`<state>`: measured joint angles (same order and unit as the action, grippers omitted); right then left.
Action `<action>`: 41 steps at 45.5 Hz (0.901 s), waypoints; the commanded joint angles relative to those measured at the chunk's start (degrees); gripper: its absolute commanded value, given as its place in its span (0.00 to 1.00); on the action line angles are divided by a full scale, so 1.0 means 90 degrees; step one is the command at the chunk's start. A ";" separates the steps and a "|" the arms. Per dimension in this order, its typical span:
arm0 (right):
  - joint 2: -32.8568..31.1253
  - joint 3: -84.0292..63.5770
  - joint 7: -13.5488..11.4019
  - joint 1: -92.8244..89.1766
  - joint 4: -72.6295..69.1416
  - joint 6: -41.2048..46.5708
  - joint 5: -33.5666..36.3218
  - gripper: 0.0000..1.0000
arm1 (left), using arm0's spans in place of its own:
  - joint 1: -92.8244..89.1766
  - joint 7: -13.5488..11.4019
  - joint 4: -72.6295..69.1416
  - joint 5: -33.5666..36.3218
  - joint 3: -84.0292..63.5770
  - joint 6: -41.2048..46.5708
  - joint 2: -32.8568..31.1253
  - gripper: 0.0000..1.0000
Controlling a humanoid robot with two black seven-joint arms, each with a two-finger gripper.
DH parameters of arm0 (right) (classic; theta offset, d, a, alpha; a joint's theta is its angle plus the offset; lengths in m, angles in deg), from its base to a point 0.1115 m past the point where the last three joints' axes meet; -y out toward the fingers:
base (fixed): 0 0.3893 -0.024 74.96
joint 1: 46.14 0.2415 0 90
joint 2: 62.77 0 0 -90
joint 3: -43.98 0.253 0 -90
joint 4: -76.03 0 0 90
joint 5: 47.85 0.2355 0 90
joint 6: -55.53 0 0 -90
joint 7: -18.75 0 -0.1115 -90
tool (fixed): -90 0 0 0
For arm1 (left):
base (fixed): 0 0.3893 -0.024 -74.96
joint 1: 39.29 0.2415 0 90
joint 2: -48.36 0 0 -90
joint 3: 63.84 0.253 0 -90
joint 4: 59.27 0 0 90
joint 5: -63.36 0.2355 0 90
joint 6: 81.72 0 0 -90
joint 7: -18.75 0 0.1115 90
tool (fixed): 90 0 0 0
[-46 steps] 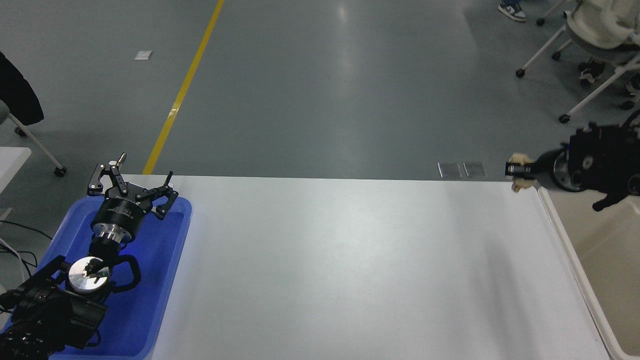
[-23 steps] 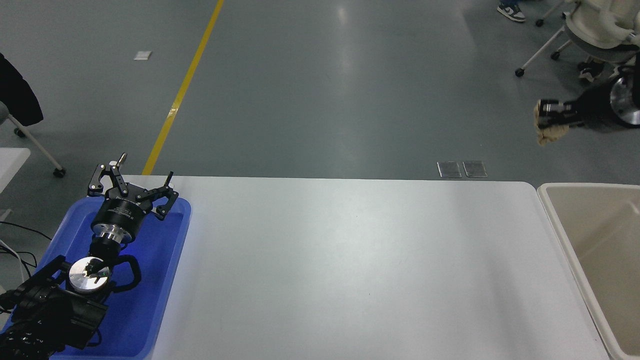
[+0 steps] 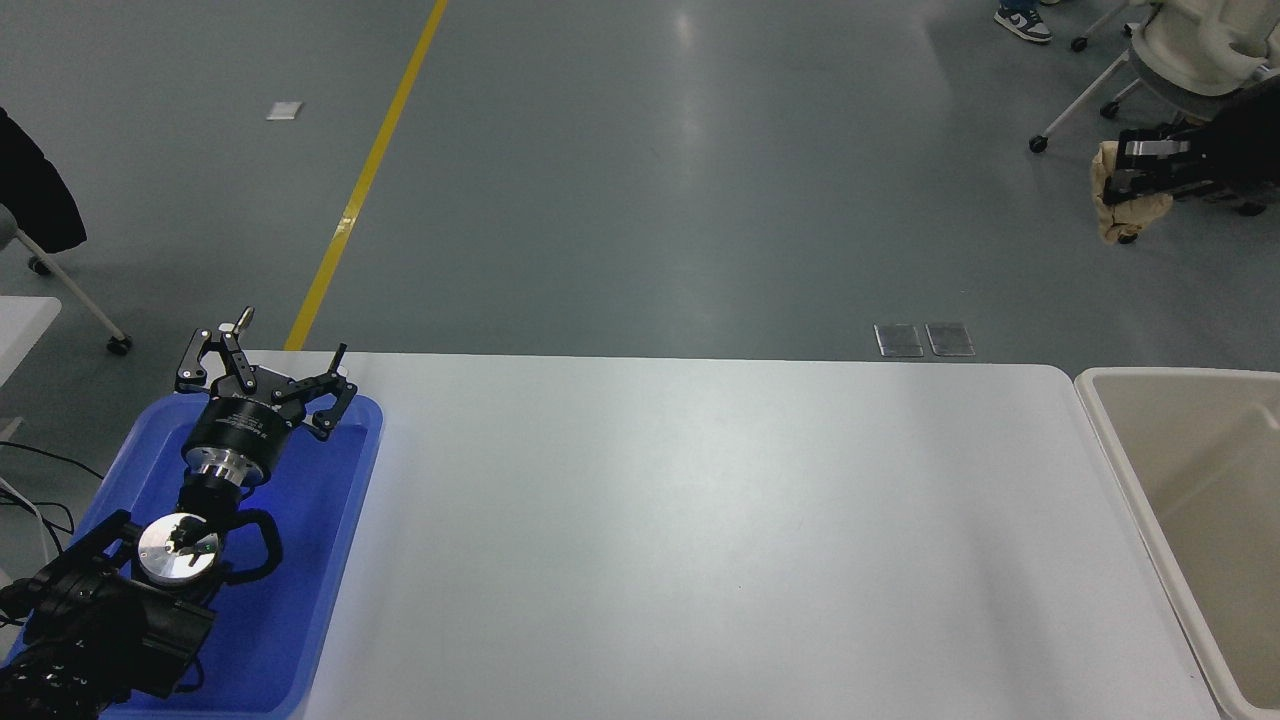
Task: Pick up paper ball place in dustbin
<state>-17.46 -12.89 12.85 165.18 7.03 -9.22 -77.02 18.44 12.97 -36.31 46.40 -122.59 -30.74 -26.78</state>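
Observation:
The tan paper ball (image 3: 1128, 210) hangs in my right gripper (image 3: 1135, 172), which is shut on it high at the upper right, raised well above the table's level. The beige dustbin (image 3: 1110, 432) stands at the table's right end, below the gripper; its tan inside shows nothing in it. My left gripper (image 3: 262, 372) is open, parked over the blue tray at the lower left.
The blue tray (image 3: 330, 560) lies at the table's left end under the left arm. The white table (image 3: 720, 540) spans the middle. Wheeled chairs (image 3: 1180, 60) and a person's shoe (image 3: 1022, 22) are at the top right on the floor.
My right gripper has risen with the paper ball from the table's far right corner up toward the picture's top right, and the arm has cleared the dustbin.

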 commanded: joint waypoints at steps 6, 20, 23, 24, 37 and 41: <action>-0.0416 -0.0019 -0.0008 -0.1555 0.0693 -0.1282 -0.0079 0.00 | -0.0008 -0.0002 -0.0002 0.0000 -0.0006 0.0000 0.0000 1.00; -0.0416 0.0186 0.0001 -0.4045 0.2256 -0.3117 0.0106 0.00 | 0.0002 0.0007 -0.0002 0.0000 -0.0006 0.0000 0.0000 1.00; -0.0426 0.0215 0.0001 -0.4621 0.2461 -0.3508 0.0321 0.00 | -0.0008 0.0007 -0.0002 0.0000 -0.0006 0.0000 0.0000 1.00; -0.0406 0.0244 0.0011 -0.4816 0.2578 -0.3635 0.0408 0.00 | 0.0002 -0.0002 -0.0002 0.0000 -0.0006 0.0000 0.0000 1.00; 0.0258 0.2030 0.0050 -0.7688 0.4365 -0.4964 0.0751 0.00 | -0.0008 -0.0002 -0.0002 0.0000 -0.0006 0.0000 0.0000 1.00; 0.0345 0.2616 0.0050 -0.8284 0.4551 -0.4955 0.0751 0.00 | 0.0002 0.0007 -0.0002 0.0010 -0.0006 0.0000 0.0000 1.00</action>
<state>-17.66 -1.85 13.17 108.77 39.58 -48.09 -71.65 18.40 12.99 -36.31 46.42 -122.63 -30.74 -26.80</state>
